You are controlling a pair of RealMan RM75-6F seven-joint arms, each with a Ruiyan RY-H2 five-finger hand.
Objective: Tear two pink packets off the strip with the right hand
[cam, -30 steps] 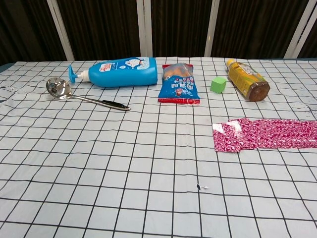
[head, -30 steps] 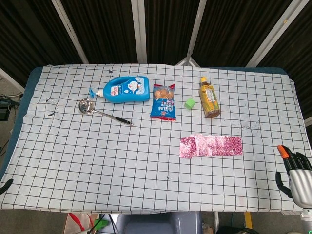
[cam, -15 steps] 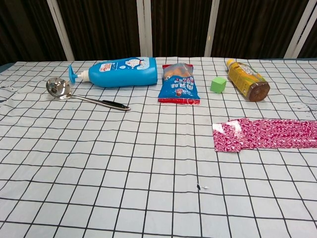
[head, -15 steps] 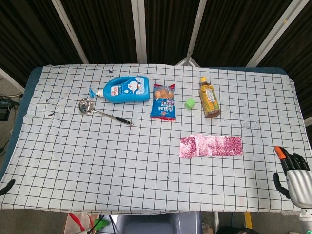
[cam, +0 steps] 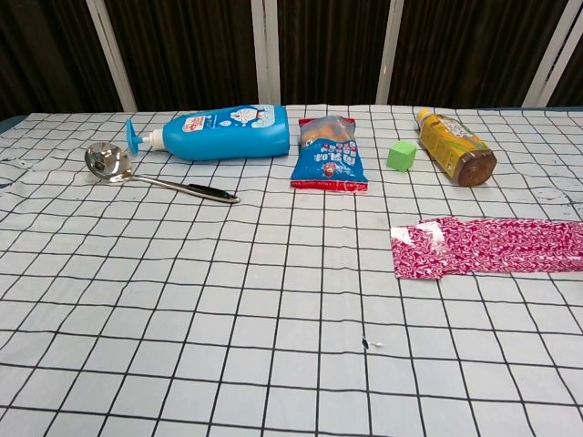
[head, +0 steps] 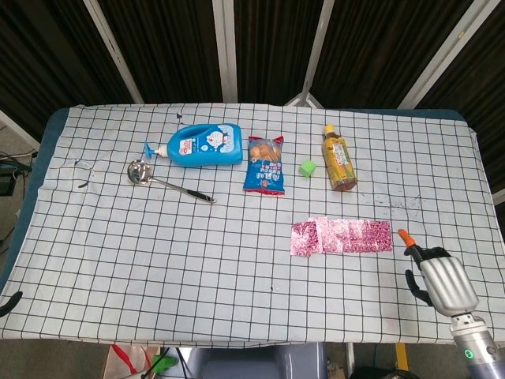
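The pink packet strip point(head: 342, 236) lies flat on the checked cloth, right of centre; its left end looks folded over. It also shows in the chest view as the pink strip point(cam: 487, 247), running off the right edge. My right hand point(head: 439, 278) hovers over the table's front right part, a short way right of and nearer than the strip's right end. It touches nothing, holds nothing, and its fingers are apart with an orange tip pointing toward the strip. Only a dark curved tip point(head: 8, 302) of my left hand shows at the lower left edge.
Along the back lie a blue bottle point(head: 207, 144), a metal ladle point(head: 162, 181), a blue snack bag point(head: 265, 164), a green cube point(head: 308, 166) and an amber drink bottle point(head: 338, 158). The table's right edge point(head: 488, 181) is near the hand.
My right hand has moved left and inward from the table's right edge toward the strip's right end. The strip and the other objects have not moved.
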